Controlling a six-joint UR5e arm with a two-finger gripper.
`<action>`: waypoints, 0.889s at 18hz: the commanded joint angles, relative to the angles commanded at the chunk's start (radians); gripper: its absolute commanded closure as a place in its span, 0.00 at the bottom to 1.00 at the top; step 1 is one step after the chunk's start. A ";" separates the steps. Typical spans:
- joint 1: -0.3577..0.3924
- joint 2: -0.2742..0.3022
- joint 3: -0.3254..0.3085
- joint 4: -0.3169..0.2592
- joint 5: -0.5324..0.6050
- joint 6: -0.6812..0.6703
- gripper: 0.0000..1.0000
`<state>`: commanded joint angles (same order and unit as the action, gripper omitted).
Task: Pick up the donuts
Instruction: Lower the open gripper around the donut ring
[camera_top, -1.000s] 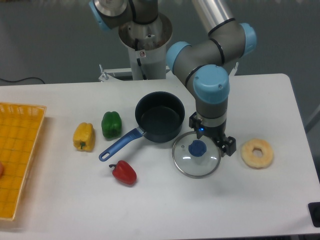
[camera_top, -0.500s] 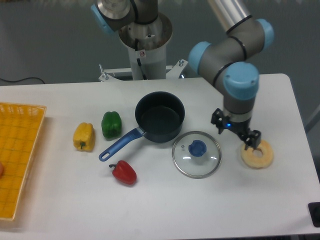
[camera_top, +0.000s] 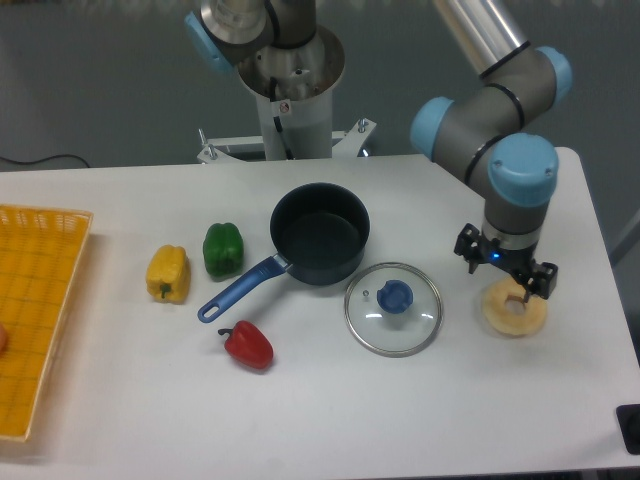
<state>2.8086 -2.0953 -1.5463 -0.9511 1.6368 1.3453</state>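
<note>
Where the white table (camera_top: 520, 400) runs toward the right edge of the frame, the donuts (camera_top: 515, 309) lie flat, hole facing up, a round ring with no long axis to speak of. Directly over its upper rim hangs the gripper (camera_top: 507, 272), pointing down; its fingers are spread wide open. Left of the ring sits the glass lid (camera_top: 393, 308), apart from it, beside the dark pot (camera_top: 320, 232)

gripper (camera_top: 507, 280) over donuts (camera_top: 516, 309), right of lid (camera_top: 393, 308); pot (camera_top: 320, 233) behind lid.
</note>
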 joint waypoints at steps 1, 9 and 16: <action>0.002 -0.009 0.005 0.000 0.000 0.000 0.00; 0.023 -0.074 0.032 0.054 -0.006 -0.011 0.00; 0.023 -0.134 0.101 0.057 -0.006 -0.012 0.00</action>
<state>2.8317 -2.2288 -1.4451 -0.8943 1.6306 1.3330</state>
